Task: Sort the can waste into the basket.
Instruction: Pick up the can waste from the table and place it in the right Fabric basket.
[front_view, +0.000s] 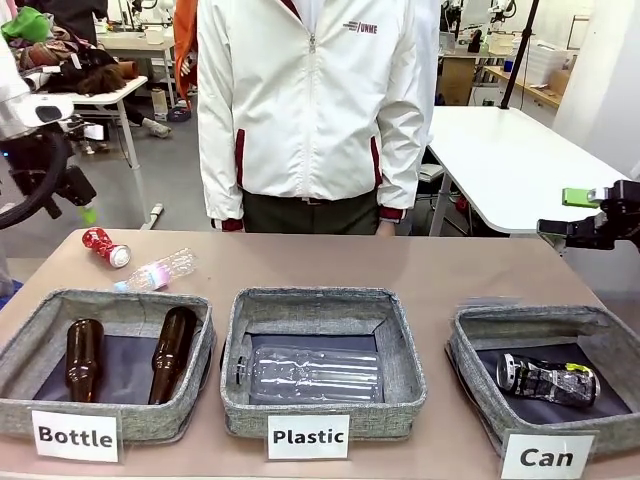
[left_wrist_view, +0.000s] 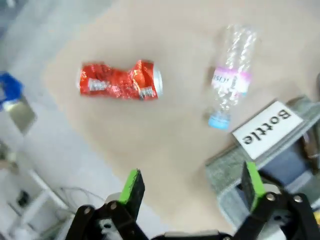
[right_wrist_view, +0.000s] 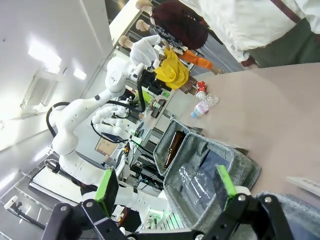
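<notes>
Left fingers (left_wrist_view: 132, 186) stand spread apart and empty, hanging over the left edge of the desk (left_wrist_view: 165, 135). The crushed red can (left_wrist_view: 120, 82) lies ahead of them, well apart. This is judged a pre-grasp stance, wide enough to straddle the can. That can lies on its side near the desk's far left corner, beside a clear plastic bottle (left_wrist_view: 230, 75) and outside every basket. Right fingers (right_wrist_view: 106, 186) are likewise spread and empty, held high by the desk's right edge, presumably parked out of the way. The black can (front_view: 548, 380) lies on its side inside the "Can" basket (front_view: 525, 320) at the near right corner. Judgement: one can sorted, one not yet.
</notes>
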